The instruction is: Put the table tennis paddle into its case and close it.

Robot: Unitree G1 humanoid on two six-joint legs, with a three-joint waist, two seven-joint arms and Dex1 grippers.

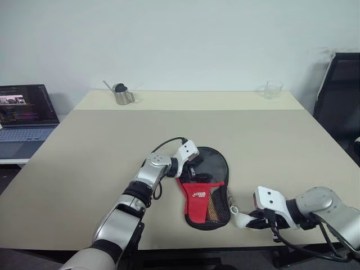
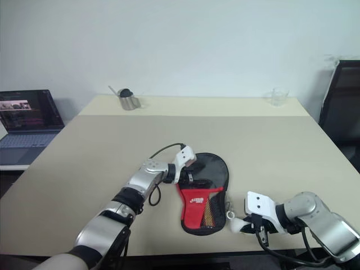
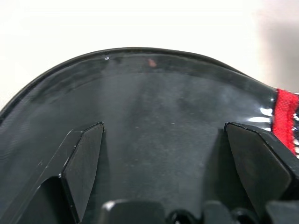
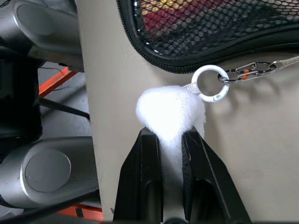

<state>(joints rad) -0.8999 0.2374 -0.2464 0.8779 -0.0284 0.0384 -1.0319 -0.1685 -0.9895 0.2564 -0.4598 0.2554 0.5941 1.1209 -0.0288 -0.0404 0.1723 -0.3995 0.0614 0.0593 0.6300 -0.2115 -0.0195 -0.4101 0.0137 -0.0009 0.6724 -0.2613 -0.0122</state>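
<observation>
Fluffy white charm (image 4: 170,114) ringed to black mesh-and-red case (image 1: 205,194), seemingly zipped.

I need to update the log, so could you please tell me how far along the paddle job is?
Done: the paddle's handle shows through the mesh of the case. In hand: the right gripper pinches the white charm; the open left gripper rests on the case. Whether the zip is fully closed is unclear.

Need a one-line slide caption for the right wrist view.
Right end effector pinches the white ball charm, ringed and clipped beside the case mesh edge.
</observation>
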